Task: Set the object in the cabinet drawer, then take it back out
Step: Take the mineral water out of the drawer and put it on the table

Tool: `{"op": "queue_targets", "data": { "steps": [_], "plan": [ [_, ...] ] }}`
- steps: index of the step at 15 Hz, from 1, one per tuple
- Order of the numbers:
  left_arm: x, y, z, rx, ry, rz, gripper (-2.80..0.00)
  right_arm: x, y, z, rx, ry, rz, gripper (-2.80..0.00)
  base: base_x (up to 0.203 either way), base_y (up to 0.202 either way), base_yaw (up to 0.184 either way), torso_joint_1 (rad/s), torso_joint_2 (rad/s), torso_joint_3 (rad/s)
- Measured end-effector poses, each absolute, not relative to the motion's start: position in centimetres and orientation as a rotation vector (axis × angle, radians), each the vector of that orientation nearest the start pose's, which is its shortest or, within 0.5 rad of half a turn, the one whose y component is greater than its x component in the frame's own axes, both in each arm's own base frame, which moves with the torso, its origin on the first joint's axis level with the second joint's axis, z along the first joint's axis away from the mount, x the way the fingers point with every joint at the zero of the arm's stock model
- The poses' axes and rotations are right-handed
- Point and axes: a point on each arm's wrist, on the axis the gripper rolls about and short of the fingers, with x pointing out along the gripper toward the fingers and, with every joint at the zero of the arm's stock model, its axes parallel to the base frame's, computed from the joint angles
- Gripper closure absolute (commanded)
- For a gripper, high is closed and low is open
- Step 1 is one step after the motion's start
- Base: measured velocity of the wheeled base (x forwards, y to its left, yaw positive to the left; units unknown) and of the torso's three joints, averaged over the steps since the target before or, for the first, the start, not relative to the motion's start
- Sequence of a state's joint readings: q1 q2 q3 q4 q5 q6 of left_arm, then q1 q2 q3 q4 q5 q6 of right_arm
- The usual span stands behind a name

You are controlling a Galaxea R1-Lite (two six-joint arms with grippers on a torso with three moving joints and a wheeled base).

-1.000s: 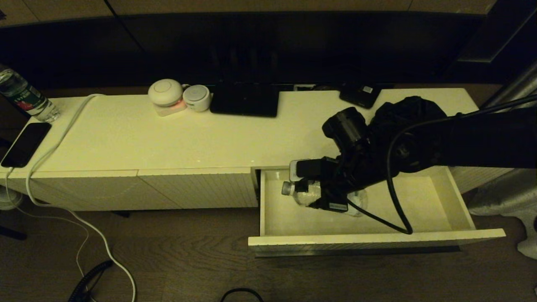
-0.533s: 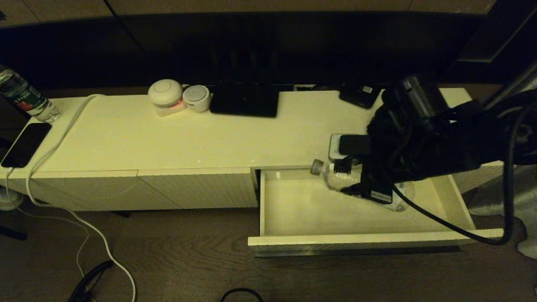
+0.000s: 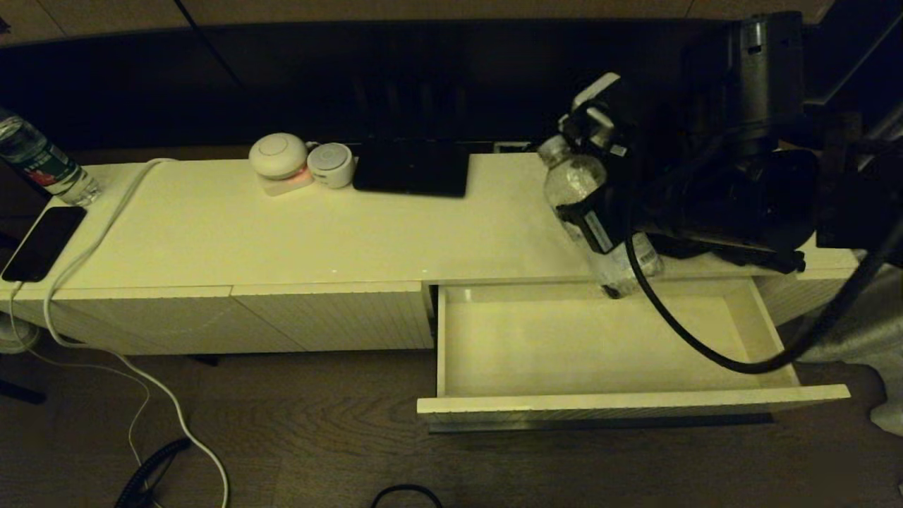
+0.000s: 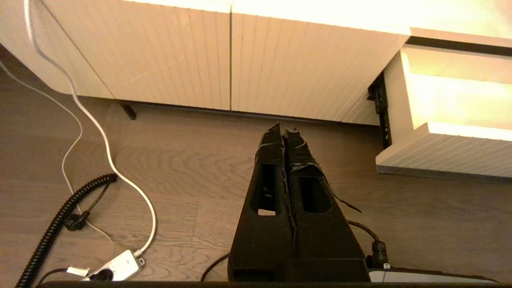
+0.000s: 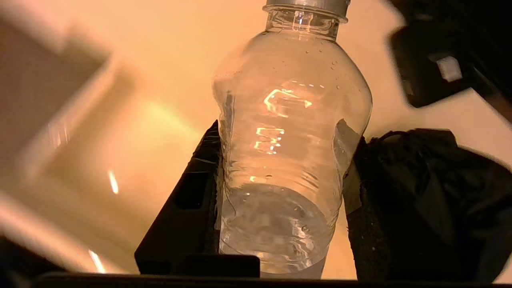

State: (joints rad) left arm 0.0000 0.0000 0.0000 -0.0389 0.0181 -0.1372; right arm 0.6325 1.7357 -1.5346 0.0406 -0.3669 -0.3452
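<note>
A clear plastic bottle (image 3: 589,201) with a little water hangs tilted, cap up, above the right end of the cabinet (image 3: 282,233); its base is over the drawer's back edge. My right gripper (image 3: 600,222) is shut on its middle, and the right wrist view shows the bottle (image 5: 288,120) between both black fingers (image 5: 198,176). The cabinet drawer (image 3: 628,401) stands pulled out, its cream interior bare. My left gripper (image 4: 283,129) hangs low over the wood floor before the ribbed panels (image 4: 200,52), shut on nothing.
On the cabinet top: two white round devices (image 3: 279,156), a black flat object (image 3: 413,169), a white cable (image 3: 106,212), a phone (image 3: 42,243) and another bottle (image 3: 39,162) at far left. Cables (image 4: 80,192) lie on the floor.
My right gripper has lifted the bottle out of the drawer, up and back over the cabinet top. The bottle turned from lying to nearly upright.
</note>
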Motion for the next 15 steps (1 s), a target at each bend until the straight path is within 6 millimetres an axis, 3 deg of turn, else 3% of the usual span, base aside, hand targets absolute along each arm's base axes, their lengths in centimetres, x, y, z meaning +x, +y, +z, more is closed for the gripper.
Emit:
{"op": "queue_targets", "data": {
  "steps": [3, 8, 15],
  "plan": [
    [-2.3, 0.0, 7.9, -0.137, -0.04, 0.015, 0.0, 29.0, 20.1, 31.6, -0.259, 0.111, 0.144, 0.0, 0.0, 0.0, 0.0, 0.0, 0.0, 0.0],
    [-2.3, 0.0, 7.9, -0.137, -0.04, 0.016, 0.0, 32.0, 21.1, 31.1, -0.151, 0.006, -0.033, 0.0, 0.0, 0.0, 0.0, 0.0, 0.0, 0.0],
    [-2.3, 0.0, 7.9, -0.137, -0.04, 0.015, 0.0, 36.4, 23.4, 27.5, -0.065, -0.134, -0.171, 0.0, 0.0, 0.0, 0.0, 0.0, 0.0, 0.0]
  ]
}}
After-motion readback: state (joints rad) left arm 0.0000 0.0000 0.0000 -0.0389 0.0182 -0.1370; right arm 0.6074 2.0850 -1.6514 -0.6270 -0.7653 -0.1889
